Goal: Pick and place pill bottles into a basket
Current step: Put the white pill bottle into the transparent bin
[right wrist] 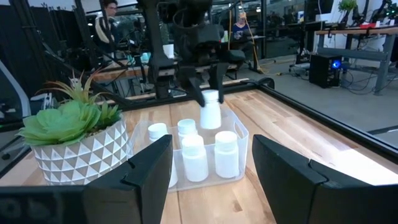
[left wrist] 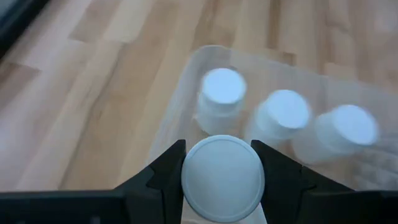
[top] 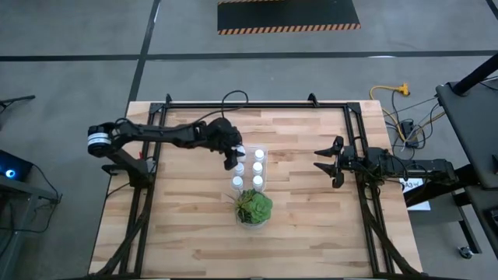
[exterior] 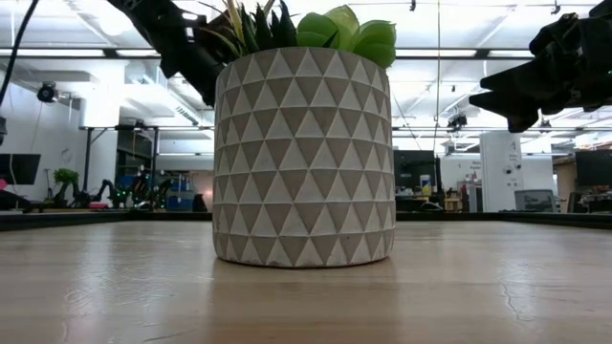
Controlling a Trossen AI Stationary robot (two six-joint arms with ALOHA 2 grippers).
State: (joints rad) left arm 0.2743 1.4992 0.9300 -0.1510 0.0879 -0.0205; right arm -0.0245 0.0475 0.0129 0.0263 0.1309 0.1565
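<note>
Wood-plank table [top: 187, 225] first, then the stuff on it: the potted plant [top: 254, 207] sits just beside the near end of the clear basket [right wrist: 241, 132], and five pill bottles [right wrist: 226, 153] already stand inside. My left gripper [right wrist: 207, 79] has its jaws clamped on the sixth bottle [right wrist: 211, 110], hanging over the far end of the basket, above the one free corner as far as I can judge. The right gripper [top: 330, 166] waits well off to the side, fingers partly apart, holding nothing.

To do this step well, I'd say come straight down, keep the bottle upright, clear of the neighbouring caps and the basket wall, and only let go once the base is seated.

Hard to read: the low view is basically all pot, so basket and bottles are hidden there. From the left wrist I only see the held cap [left wrist: 222, 177] and three caps below, blurry, and the free slot is covered by it. The basket's rim barely shows from above.
</note>
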